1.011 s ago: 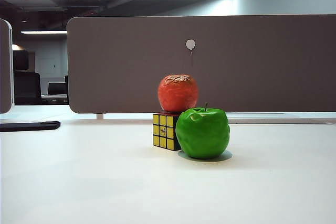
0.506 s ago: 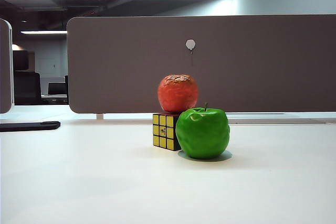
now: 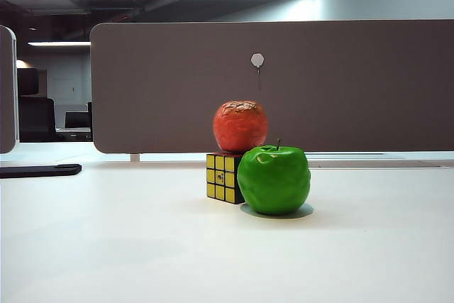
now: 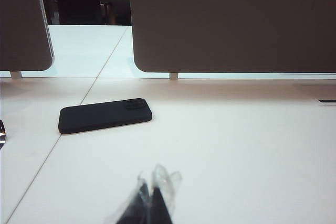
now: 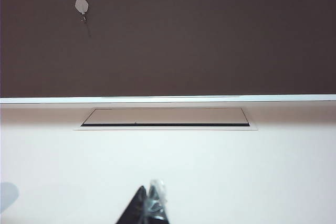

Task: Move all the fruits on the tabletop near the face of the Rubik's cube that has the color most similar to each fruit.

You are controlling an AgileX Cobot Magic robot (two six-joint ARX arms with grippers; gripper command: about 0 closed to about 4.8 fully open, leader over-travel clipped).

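A Rubik's cube sits on the white bench in front of a grey partition panel, its yellow face turned toward the exterior camera and its edges turned at an angle to the bench's. An orange-red fruit with crackled skin appears above the cube, at its top edge; whether it rests on the cube or stands behind it cannot be told. A glossy green apple stands just to the right of the cube and slightly nearer the camera, overlapping the cube's right edge, its stem pointing straight up and its dented side toward the cube. A black phone lies flat on the bench well to the left of the cube, its long axis running roughly across the bench.

Neither arm shows in the exterior view. The left gripper hangs low over bare bench on the phone's side, jaws pressed together on nothing. The right gripper points toward the partition over bare bench, short of a cable hatch, and its jaws also look closed and empty.
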